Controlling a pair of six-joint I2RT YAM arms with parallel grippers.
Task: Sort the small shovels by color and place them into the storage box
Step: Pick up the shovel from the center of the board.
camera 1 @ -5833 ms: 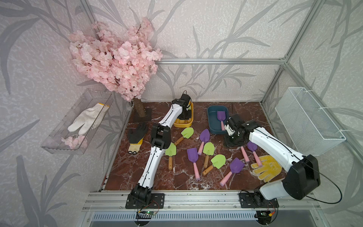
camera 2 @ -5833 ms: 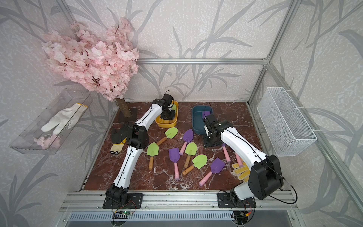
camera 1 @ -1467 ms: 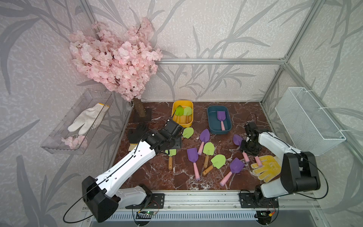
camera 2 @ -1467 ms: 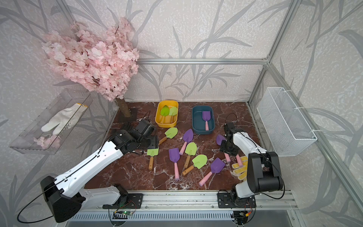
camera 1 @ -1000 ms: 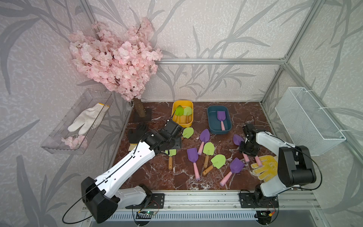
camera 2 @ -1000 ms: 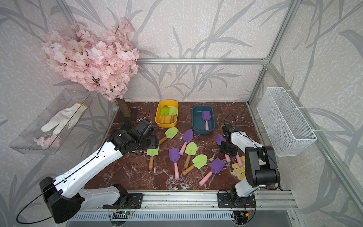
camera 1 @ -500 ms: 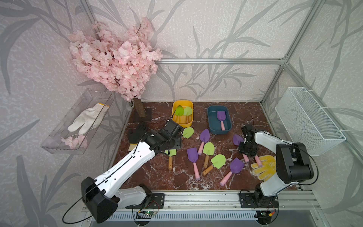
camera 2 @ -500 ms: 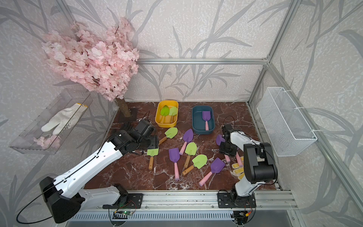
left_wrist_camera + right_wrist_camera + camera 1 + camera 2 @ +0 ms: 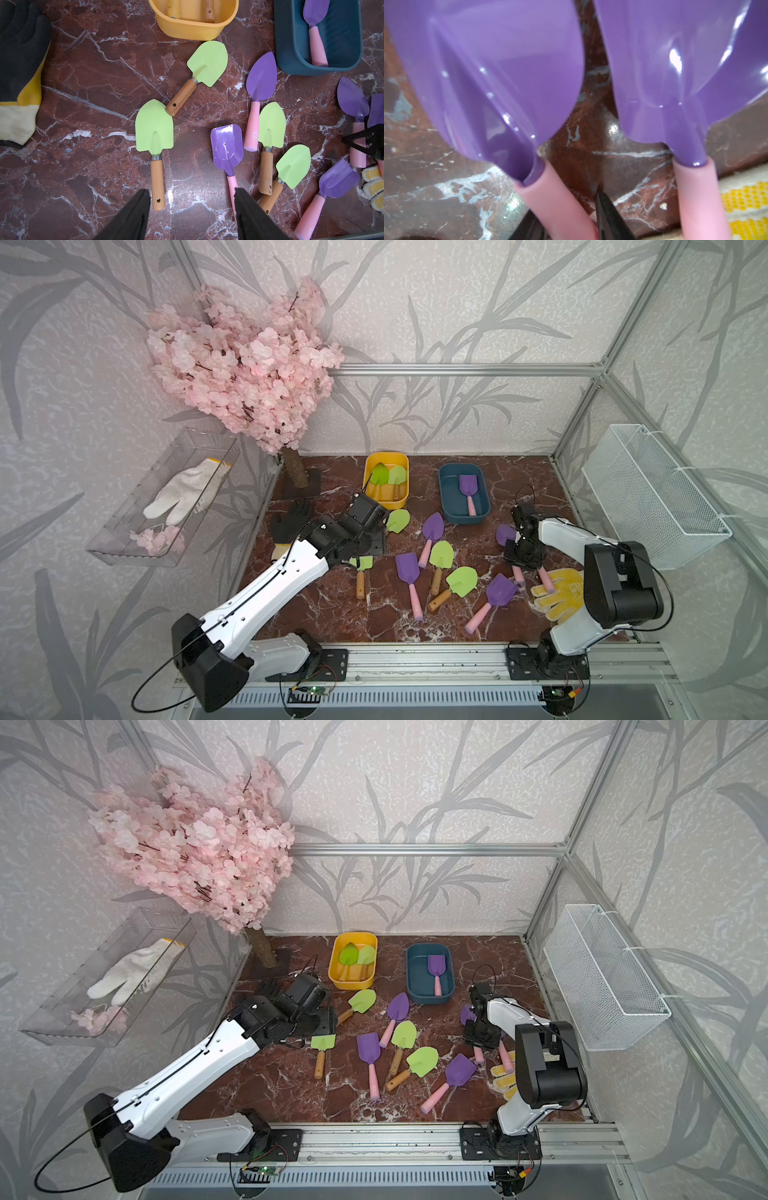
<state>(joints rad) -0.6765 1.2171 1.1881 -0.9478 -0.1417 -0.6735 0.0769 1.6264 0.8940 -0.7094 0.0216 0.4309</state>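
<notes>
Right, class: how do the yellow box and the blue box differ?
The yellow box holds two green shovels; the blue box holds one purple shovel. The yellow box stands nearer the pink tree than the blue box does. Both are open, rounded tubs standing on the table.

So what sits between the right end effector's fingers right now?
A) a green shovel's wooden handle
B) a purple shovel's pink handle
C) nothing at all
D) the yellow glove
B: in the right wrist view the right end effector has a finger on each side of the pink handle of a purple shovel.
</notes>
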